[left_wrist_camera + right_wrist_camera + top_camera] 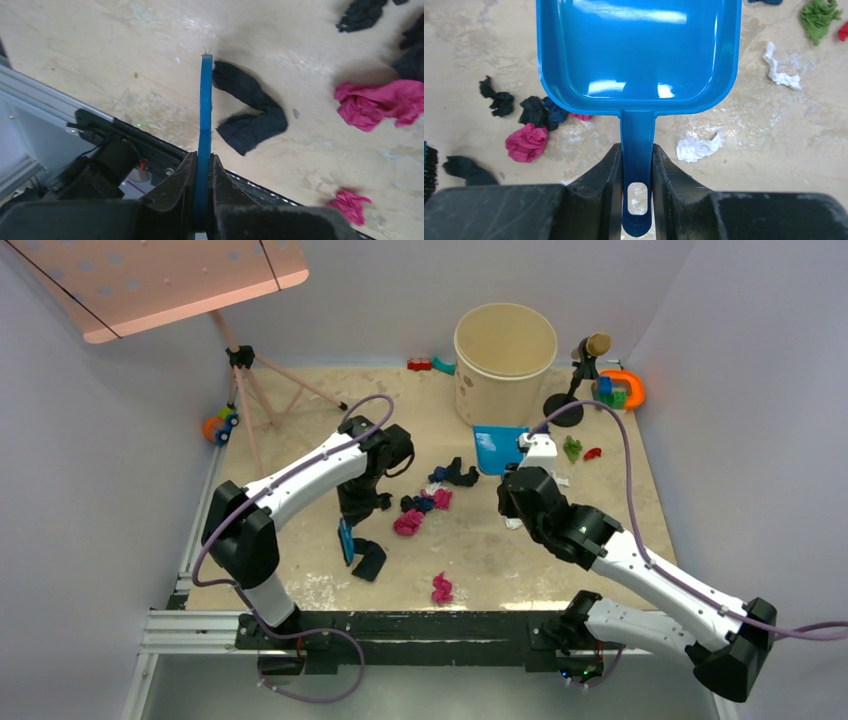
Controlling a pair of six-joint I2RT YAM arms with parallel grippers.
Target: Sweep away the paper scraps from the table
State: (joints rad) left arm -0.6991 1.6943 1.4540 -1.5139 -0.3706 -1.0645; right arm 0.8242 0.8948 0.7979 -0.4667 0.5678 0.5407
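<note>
Seen from the right wrist, the blue dustpan (639, 50) runs off the top edge, so its front lip is out of sight. The right gripper (638, 165) covers both sides of its handle. A red scrap (843, 31) is clipped by the right edge.

From the left wrist, the brush (205, 110) shows only edge-on, its lower end buried in the left gripper (202, 165). Black scraps (412, 50) at upper right are cropped.

Overhead, the toys (430, 364) left of the bucket (500, 400) are too small to identify, and the pink board (150, 280) is cut off at the upper left corner.

Your stained beige table (490, 570) carries crumpled paper scraps (409, 522): black, blue and pink clustered centrally, one pink nearer, green and red far right.
</note>
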